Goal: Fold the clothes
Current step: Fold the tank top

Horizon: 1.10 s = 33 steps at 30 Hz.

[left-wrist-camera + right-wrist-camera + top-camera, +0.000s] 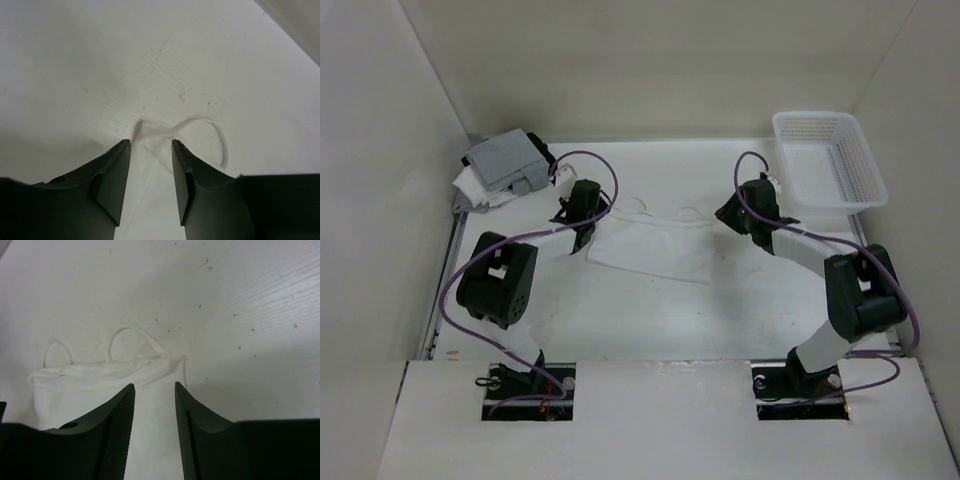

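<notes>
1. Top view: the white tank top (655, 250) lies flat on the desk (650, 330), between the left pincer (588, 218) and the right pincer (728, 215).
2. Left wrist view: the jaws stand partly apart and empty. A bunched corner and a strap loop (220, 140) lie just ahead.
3. Right wrist view: the jaws are likewise apart and empty above the doubled edge (100, 371). The cloth looks thin, limp and light, so I would pinch corners, not straps.

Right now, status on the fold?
Left gripper, right gripper: jaws apart, nothing held. Tank top flat on table between them, far edge bunched. Garment stack, basket clear at far corners.
</notes>
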Each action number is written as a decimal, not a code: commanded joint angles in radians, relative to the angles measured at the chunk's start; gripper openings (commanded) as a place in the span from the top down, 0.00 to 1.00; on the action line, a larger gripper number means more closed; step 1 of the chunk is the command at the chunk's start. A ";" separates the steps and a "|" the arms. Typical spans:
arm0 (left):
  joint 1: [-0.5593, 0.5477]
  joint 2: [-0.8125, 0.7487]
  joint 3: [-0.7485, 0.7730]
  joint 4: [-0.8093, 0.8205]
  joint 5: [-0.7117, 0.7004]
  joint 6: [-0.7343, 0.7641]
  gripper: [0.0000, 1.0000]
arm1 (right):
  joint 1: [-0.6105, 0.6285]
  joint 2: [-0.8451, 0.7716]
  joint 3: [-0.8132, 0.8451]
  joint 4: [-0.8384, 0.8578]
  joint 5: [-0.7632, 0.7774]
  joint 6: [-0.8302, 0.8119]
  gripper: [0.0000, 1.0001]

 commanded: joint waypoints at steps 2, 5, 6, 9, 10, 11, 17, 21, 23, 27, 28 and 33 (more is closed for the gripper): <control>-0.008 -0.216 -0.197 0.045 0.006 0.012 0.63 | 0.061 -0.204 -0.176 0.101 0.076 -0.004 0.57; -0.013 -0.336 -0.369 0.030 0.037 -0.005 0.63 | 0.125 -0.289 -0.311 0.112 0.054 0.016 0.91; -0.006 -0.376 -0.421 0.022 0.049 -0.014 0.63 | 0.141 -0.306 -0.340 0.109 0.050 0.022 0.97; 0.004 -0.476 -0.516 -0.018 0.084 -0.048 0.61 | 0.199 -0.376 -0.431 0.093 0.054 0.049 0.95; 0.006 -0.493 -0.531 -0.022 0.103 -0.054 0.59 | 0.217 -0.393 -0.452 0.090 0.059 0.057 0.87; 0.009 -0.500 -0.542 -0.021 0.130 -0.055 0.58 | 0.231 -0.404 -0.469 0.089 0.060 0.059 0.77; 0.015 -0.442 -0.551 0.004 0.232 -0.059 0.57 | 0.256 -0.407 -0.529 0.104 0.053 0.094 0.58; 0.021 -0.416 -0.561 0.028 0.228 -0.062 0.59 | 0.256 -0.351 -0.529 0.147 0.011 0.108 0.57; 0.026 -0.405 -0.558 0.033 0.233 -0.062 0.61 | 0.256 -0.318 -0.523 0.171 -0.022 0.120 0.60; 0.030 -0.396 -0.556 0.036 0.235 -0.062 0.65 | 0.256 -0.312 -0.528 0.181 -0.035 0.145 0.63; 0.032 -0.395 -0.556 0.038 0.235 -0.063 0.66 | 0.256 -0.320 -0.529 0.176 -0.030 0.145 0.63; 0.044 -0.381 -0.548 0.041 0.233 -0.065 0.74 | 0.260 -0.335 -0.535 0.147 -0.029 0.154 0.61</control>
